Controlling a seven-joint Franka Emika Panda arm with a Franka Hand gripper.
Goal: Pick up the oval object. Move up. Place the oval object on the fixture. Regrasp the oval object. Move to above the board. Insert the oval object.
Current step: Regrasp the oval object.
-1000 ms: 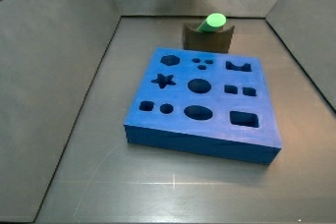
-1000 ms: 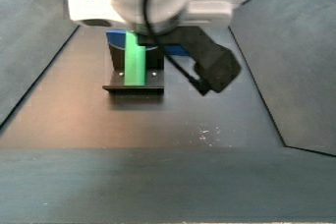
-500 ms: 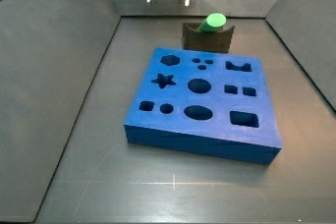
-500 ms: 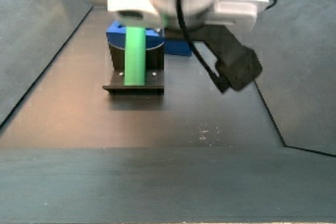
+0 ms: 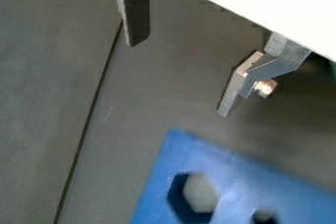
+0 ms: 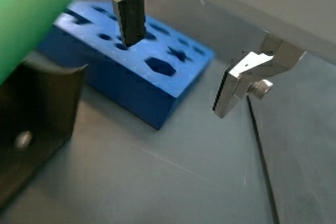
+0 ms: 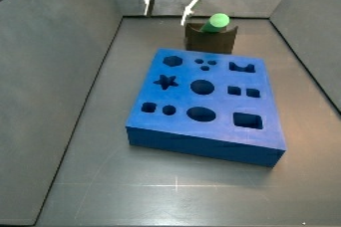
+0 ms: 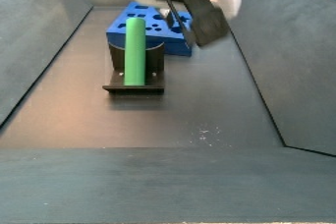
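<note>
Dark floor, green rod [image 8: 134, 51] resting on fixture [image 8: 134, 87]; gripper [image 7: 167, 8] spread, empty, beside it. Regrasp: centre above rod, descend squarely, pinch mid-length.

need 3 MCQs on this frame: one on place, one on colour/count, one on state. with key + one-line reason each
1. Where is the green rod?
A. On the fixture
B. In a board hole
C. In the gripper

2. What colour is the board?
A. Red
B. Blue
C. Yellow

3. What state is the gripper in?
A. Shut on the rod
B. Shut on nothing
C. Open, empty

Key:
1. A, in a side view the rod lies along the dark fixture, in front of the board.
2. B, the slab with the cut-outs is blue in both side views.
3. C, both wrist views show the fingers wide apart with only floor and board behind them; the gripper is up by the back wall, left of the fixture in a side view.
</note>
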